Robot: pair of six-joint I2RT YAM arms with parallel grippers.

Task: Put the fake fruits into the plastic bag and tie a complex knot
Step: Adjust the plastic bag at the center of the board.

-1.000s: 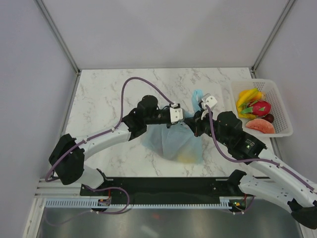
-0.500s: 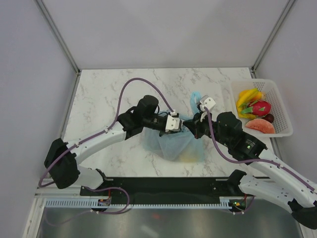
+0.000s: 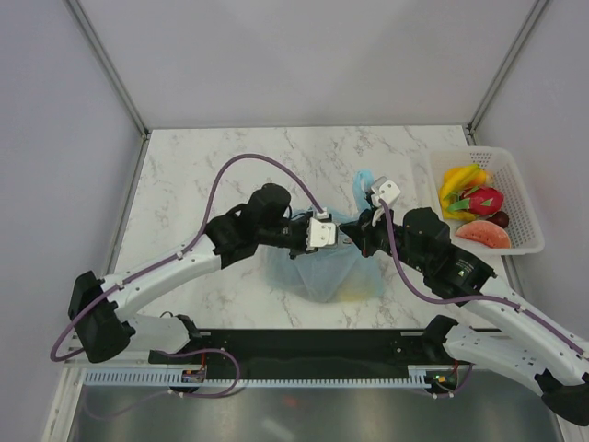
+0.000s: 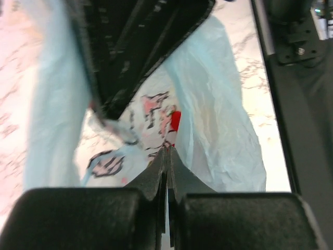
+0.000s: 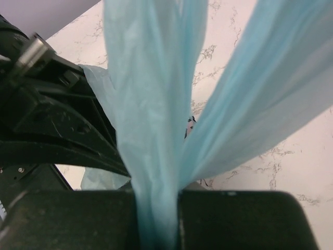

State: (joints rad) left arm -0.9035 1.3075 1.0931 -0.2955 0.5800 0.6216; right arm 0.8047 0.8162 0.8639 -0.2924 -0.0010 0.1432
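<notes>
Currently both handles of the plastic bag (image 3: 324,265) are held up at mid-table. The left gripper (image 3: 337,236) is pinched tight on a thin strip of film, seen between its closed fingertips (image 4: 167,156) in the left wrist view. The right gripper (image 3: 362,219) is clamped on a bunched blue handle (image 5: 156,104). Something yellow and something red can be made out inside the bag, but most fake fruits (image 3: 474,204) are seen in the basket (image 3: 529,221) at the right edge.

The knot is judged to be in progress. Both handles should be kept taut, one crossed over the other close to the bag mouth, and neither grip loosened until a loop is formed. Hard pulling should be avoided, since thin film is likely to tear or slip.

Compared with a second ago, the left gripper has been drawn nearer and its elbow swung out left. The right arm is barely changed.
</notes>
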